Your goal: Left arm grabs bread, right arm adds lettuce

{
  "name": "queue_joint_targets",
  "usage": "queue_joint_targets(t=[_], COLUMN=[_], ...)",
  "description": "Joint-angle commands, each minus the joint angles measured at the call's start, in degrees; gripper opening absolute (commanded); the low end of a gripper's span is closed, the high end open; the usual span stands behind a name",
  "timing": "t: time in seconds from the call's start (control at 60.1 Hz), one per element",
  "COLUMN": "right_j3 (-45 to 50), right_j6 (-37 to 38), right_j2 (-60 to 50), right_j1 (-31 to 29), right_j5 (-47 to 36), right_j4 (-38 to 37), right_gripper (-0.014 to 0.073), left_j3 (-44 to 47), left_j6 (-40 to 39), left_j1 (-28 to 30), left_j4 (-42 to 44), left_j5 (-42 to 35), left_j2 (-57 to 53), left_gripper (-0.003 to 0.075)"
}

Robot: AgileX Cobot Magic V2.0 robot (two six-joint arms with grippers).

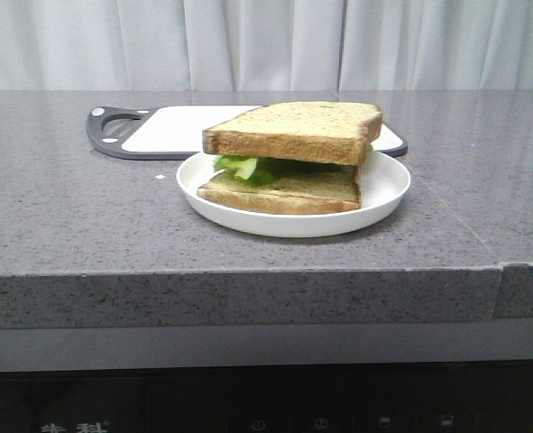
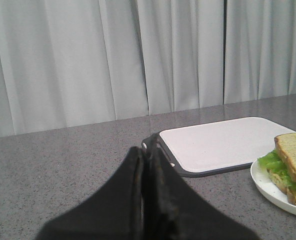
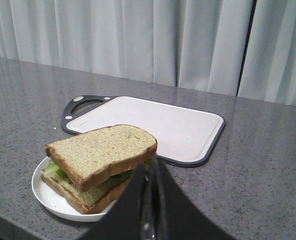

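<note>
Both grippers are drawn back from the food and carry nothing. Seen from its own wrist camera, the left gripper (image 2: 143,165) has its two tapering black fingers pressed flat together with no gap, hanging above bare counter with the sandwich off to one side. The right gripper (image 3: 150,187) looks closed in the same way, its tips just in front of the plate, though they crowd the lens and a thin slit between them may be only a seam. Neither arm shows in the front view, which suggests they are parked clear so nothing gets knocked.

Going down in size, the grey speckled countertop (image 1: 59,207) carries everything. Behind the plate lies a white cutting board (image 1: 171,129) with a dark rim and handle, its surface bare. Just in front of it sits the white plate (image 1: 385,188), whose raised rim keeps the stack from sliding.

On the plate a thinner bottom slice (image 1: 280,191) lies flat. The lettuce (image 1: 246,168) rests on it, ruffled green edge poking out on one side. The bread (image 1: 295,131), the thicker slice, sits on top, tilted because the leaf props up one side. Judging by this stack, the sandwich is assembled and the task appears finished.
</note>
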Motion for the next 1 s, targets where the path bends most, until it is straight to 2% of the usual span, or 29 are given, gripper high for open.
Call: queue_joint_targets(t=[0.0, 0.116, 0.216, 0.25, 0.333, 0.383, 0.416, 0.715, 0.982], right_j3=[-1.60, -1.60, -1.60, -1.60, -1.60, -1.60, -1.60, -1.60, -1.60], right_j6=[-0.52, -0.52, -0.52, -0.52, -0.52, -0.52, -0.52, -0.52, -0.52], right_j2=[0.37, 0.37, 0.37, 0.37, 0.37, 0.37, 0.37, 0.37, 0.37], right_j1=[-0.31, -0.31, -0.31, -0.31, -0.31, -0.31, -0.31, -0.31, -0.31], right_j5=[-4.13, -4.13, -4.13, -4.13, -4.13, -4.13, -4.13, -4.13, -4.12], right_j4=[-0.62, -0.62, -0.62, -0.62, -0.62, -0.62, -0.62, -0.62, -0.62], right_gripper=[-0.0062, -0.0062, -0.0062, -0.0062, -0.0062, -0.0062, -0.0062, -0.0062, -0.0062], left_j3=[-1.53, -1.53, -1.12, -1.12, -0.91, -0.65, -0.38, 9.37, 16.94], left_j6=[-0.51, -0.51, -1.02, -5.89, -29.81, -38.54, -40.41, -40.28, -40.28], left_j1=[-0.49, -0.49, -0.49, -0.38, -0.26, -0.26, -0.26, -0.26, -0.14], left_j4=[-0.92, -0.77, 3.19, 7.62, 26.60, 34.34, 36.79, 37.46, 36.83], left_j5=[-3.24, -3.35, -4.60, -4.37, -4.37, -4.37, -4.37, -12.82, -16.67], left_j2=[0.15, 0.15, 0.15, 0.15, 0.15, 0.15, 0.15, -1.27, -1.15], left_gripper=[-0.0021, -0.0020, -0.0020, -0.0020, -0.0020, -0.0020, -0.0020, -0.0020, -0.0020])
